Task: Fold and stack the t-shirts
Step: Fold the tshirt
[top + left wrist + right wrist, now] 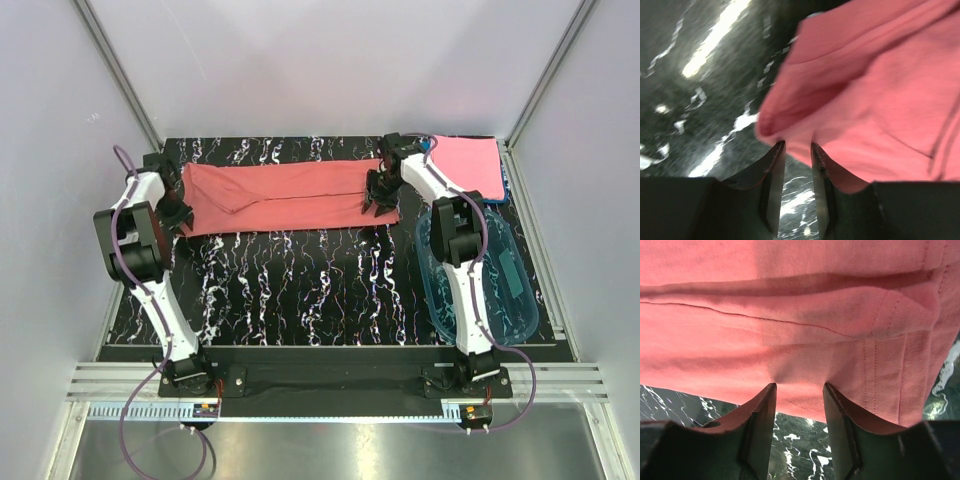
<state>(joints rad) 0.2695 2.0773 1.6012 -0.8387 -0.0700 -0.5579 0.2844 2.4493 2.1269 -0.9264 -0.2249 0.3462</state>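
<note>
Where the table (300, 290) runs left of the tub (522, 312) and a little beyond it, the coral tee (285, 195) lies stretched in a long, narrow band, folded lengthwise with a diagonal crease in the half away from the tub. The left fingers (180, 212) sit at the end of the band farthest from the tub, and the right fingers (380, 197) at the end nearest it.

From the left wrist, the left fingers (771, 170) stand almost together, leaving only a narrow slit. A rolled edge of the coral tee (880, 100) lies at their tips, and the cloth bulges up past them. That view is blurred.

From the right wrist, the right fingers (760, 415) stand visibly apart. The hem of the coral tee (790, 315) crosses the gap and puckers at the tips. I cannot tell whether they grip it or merely straddle it.

Just beyond the tub, at the table's far corner, a pink tee (468, 165) lies folded square on a blue tee (506, 188), of which only an edge shows.
</note>
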